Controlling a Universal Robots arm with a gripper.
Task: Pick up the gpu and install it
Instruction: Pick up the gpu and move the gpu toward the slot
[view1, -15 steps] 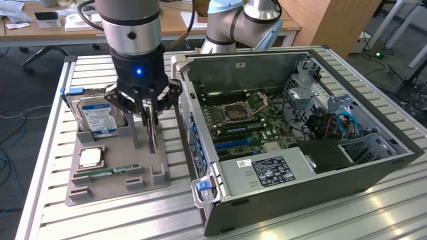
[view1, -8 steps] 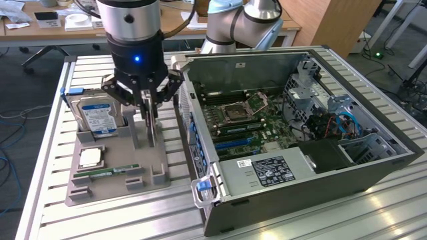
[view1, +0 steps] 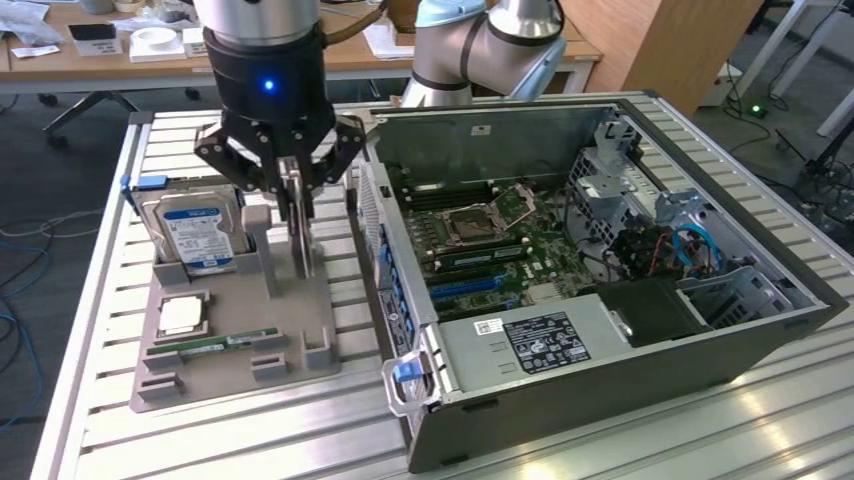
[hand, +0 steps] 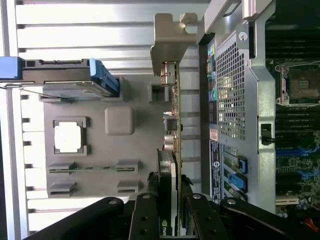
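The gpu (view1: 303, 250), a thin green card seen edge-on, stands upright over the grey parts tray (view1: 314, 325) at the exterior view's left. My gripper (view1: 291, 205) comes down on it from above, its two fingers pressed against the card's faces, shut on it. In the wrist view the gpu (hand: 175, 125) runs out from between the black fingers (hand: 145, 220), with the black cooler on one face and the silver end bracket (hand: 170, 40) at its far end. I cannot tell whether the card's lower edge still sits in the tray's slot.
The tray also carries a silver hard drive (view1: 198, 235) with a blue label, a processor (view1: 180, 315) and a narrow memory stick (view1: 214, 345). The open computer case (view1: 747, 330) lies right beside the tray, motherboard (view1: 487, 250) and blue slots (hand: 235, 170) exposed. Everything rests on a slatted metal table (view1: 267, 430).
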